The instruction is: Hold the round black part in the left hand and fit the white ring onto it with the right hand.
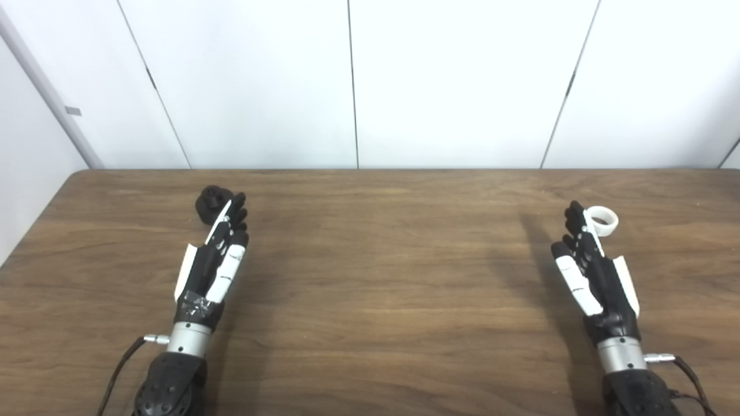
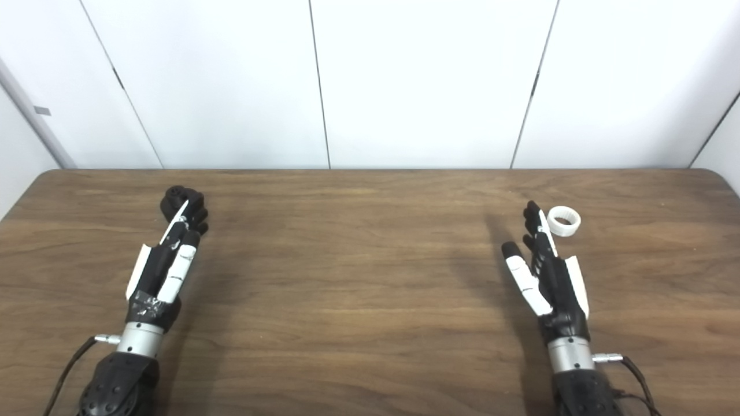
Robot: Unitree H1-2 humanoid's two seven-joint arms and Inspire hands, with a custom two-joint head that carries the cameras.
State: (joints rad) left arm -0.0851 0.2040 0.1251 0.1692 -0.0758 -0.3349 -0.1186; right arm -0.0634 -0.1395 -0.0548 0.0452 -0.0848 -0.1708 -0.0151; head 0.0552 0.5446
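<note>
The round black part [image 1: 210, 203] sits on the brown counter [image 1: 370, 289], just past the left hand [image 1: 214, 263]. It looks hard and small, so grab it around its sides. The white ring [image 1: 602, 221] lies right beside the tips of the right hand [image 1: 595, 271]. It looks light and stiff; pinch its rim. Both hands are stretched out flat and hold nothing. There are no boxes or bowls here.

Brown wood table [image 1: 376, 300]; white panelled wall [image 1: 451, 81] behind.
</note>
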